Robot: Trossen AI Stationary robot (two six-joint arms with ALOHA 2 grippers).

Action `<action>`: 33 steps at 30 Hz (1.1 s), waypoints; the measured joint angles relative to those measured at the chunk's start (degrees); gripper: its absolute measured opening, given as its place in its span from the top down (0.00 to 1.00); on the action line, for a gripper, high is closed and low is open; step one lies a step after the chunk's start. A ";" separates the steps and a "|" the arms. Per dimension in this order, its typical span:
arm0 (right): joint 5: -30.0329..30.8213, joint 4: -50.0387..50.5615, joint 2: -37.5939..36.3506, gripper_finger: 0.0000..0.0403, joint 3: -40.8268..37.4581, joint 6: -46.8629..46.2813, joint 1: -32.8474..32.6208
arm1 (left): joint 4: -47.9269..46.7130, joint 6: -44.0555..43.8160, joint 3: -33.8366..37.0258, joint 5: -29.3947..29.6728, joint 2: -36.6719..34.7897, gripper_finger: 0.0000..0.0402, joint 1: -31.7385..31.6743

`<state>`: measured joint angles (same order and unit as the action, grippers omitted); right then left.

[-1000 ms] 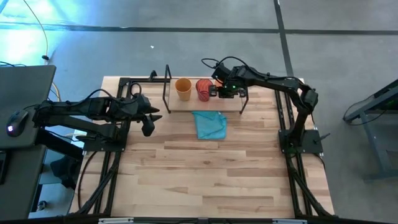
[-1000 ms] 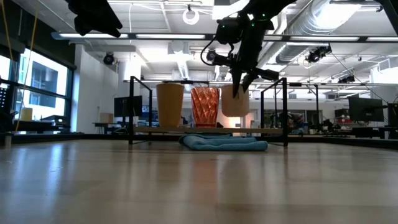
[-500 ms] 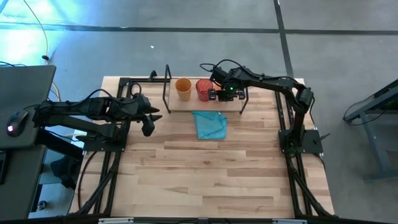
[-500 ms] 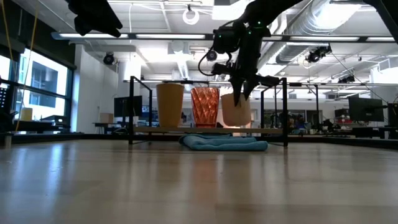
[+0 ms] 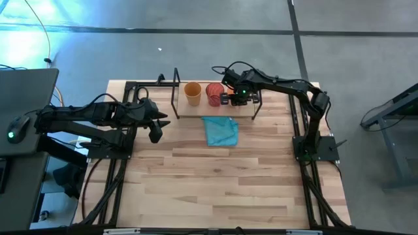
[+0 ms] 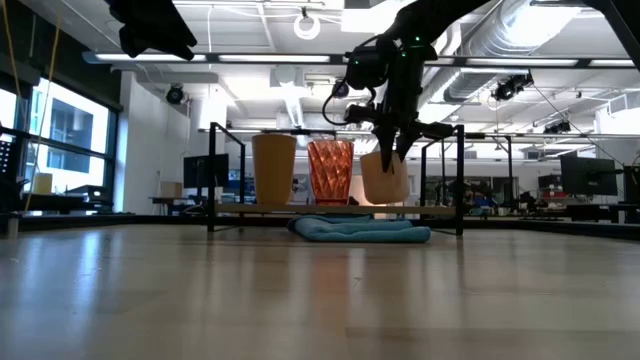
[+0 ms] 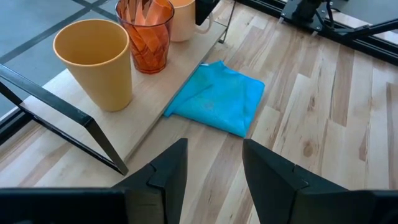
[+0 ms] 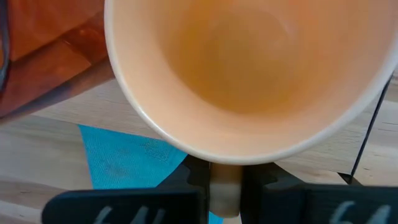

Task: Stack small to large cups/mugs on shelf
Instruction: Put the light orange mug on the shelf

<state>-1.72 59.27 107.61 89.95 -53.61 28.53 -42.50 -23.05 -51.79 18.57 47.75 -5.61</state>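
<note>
Three cups stand in a row along the shelf [image 5: 196,111] [image 6: 440,210] [image 7: 155,93]. The mustard-tan tumbler [image 5: 192,92] [image 6: 273,168] [image 7: 96,59] and the red ribbed cup [image 5: 213,93] [image 6: 330,170] [image 7: 146,34] rest upright on its board. Beside the red cup is a pale orange mug [image 6: 385,178] [image 7: 183,18] [image 8: 249,68], and my right gripper [image 5: 238,96] [image 6: 390,135] [image 8: 225,177] is shut on it. My left gripper [image 5: 157,127] [image 7: 214,168] hangs open over the table's left side, clear of everything. My right gripper pinches the mug's handle [image 8: 225,190] between its two fingers [image 8: 196,180], coming from above and pointing down beside the mug's wall. The mug is upright with its mouth facing up. Its base [image 6: 385,201] is level with the shelf board; whether it touches, I cannot tell.
A folded blue cloth [image 5: 220,130] [image 6: 360,230] [image 7: 217,99] [image 8: 124,158] lies on the table just in front of the shelf. Black upright posts [image 6: 458,175] and rails [image 7: 56,109] stand at the shelf's ends. Bare wooden tabletop [image 5: 222,189] stretches toward the near edge.
My right gripper has come down with the mug, from just above the shelf board to board level beside the red ribbed cup. The mug has stayed upright in the hold. The left arm has kept still.
</note>
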 joint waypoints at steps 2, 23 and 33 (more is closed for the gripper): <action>0.00 -0.07 0.00 0.95 -0.02 0.10 0.00 | 0.00 0.00 0.00 0.00 0.00 0.64 0.00; 0.02 -0.07 0.00 0.82 0.00 -0.38 -0.07 | -0.02 -1.05 0.00 -1.31 0.02 0.64 0.00; 1.27 -0.22 0.00 0.81 -0.02 -0.07 -0.07 | -0.01 -1.39 0.00 -2.38 0.01 0.64 0.00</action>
<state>-0.45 59.05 107.61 89.93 -53.68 28.47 -42.51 -24.44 -51.79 16.18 47.75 -5.61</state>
